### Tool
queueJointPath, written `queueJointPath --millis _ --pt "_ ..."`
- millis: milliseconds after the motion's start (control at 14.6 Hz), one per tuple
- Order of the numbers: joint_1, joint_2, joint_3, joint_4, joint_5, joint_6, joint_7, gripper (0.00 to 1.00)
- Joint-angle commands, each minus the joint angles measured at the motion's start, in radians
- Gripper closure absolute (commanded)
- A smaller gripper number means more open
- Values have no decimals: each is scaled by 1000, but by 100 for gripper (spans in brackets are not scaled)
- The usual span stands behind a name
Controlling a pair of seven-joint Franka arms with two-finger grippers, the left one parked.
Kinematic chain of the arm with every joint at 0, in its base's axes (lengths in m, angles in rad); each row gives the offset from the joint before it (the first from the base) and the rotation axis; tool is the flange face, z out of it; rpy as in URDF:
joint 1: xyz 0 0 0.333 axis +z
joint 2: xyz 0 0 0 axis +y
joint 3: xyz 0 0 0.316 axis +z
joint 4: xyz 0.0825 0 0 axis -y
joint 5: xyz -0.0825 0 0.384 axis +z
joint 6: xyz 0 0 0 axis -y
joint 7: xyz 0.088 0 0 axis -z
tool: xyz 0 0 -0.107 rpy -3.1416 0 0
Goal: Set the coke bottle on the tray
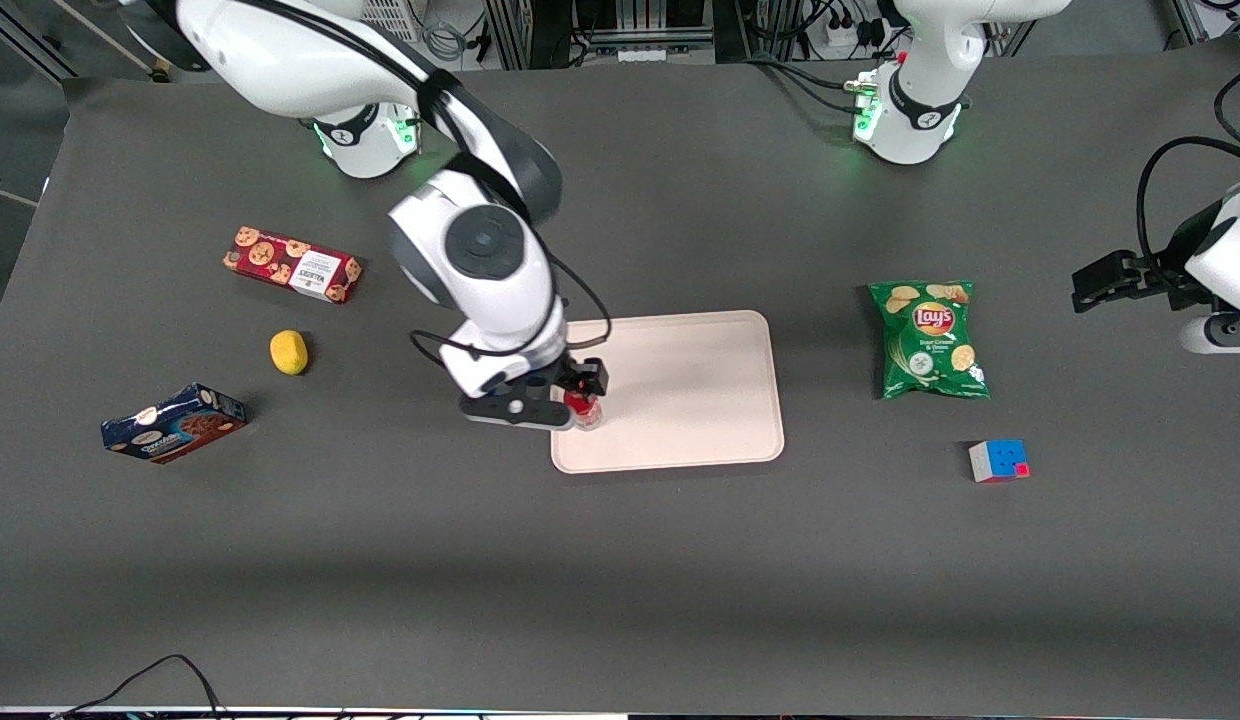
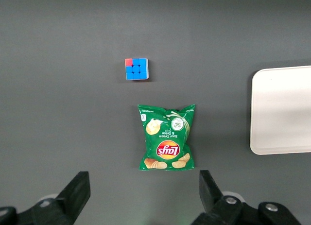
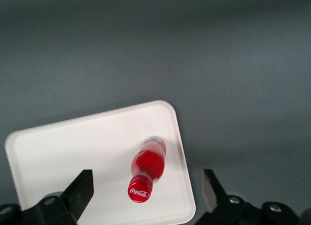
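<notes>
The coke bottle (image 1: pixel 583 408) (image 3: pixel 147 167) is small and red with a red cap. It stands upright on the pale pinkish-beige tray (image 1: pixel 690 390) (image 3: pixel 77 147), near the tray's edge toward the working arm's end. My gripper (image 1: pixel 570 398) (image 3: pixel 147 191) is directly above the bottle. Its fingers (image 3: pixel 82 188) are wide open, one on each side of the bottle, and touch nothing. The bottle stands free. An edge of the tray also shows in the left wrist view (image 2: pixel 282 111).
A green chips bag (image 1: pixel 928 338) and a colour cube (image 1: pixel 998 460) lie toward the parked arm's end. A red cookie box (image 1: pixel 292 264), a lemon (image 1: pixel 288 352) and a blue box (image 1: pixel 173 422) lie toward the working arm's end.
</notes>
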Motion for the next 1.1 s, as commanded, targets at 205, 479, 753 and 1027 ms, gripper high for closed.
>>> queueJointPath --millis 205,479,753,1027 --pt "-300 -319 -22 -164 183 -73 -476 0" --pt "-308 -502 -263 -317 285 -101 -771 0" --pt "-306 -557 -375 -370 303 -159 -863 0" --pt "-305 -539 -394 -339 301 -159 -862 0"
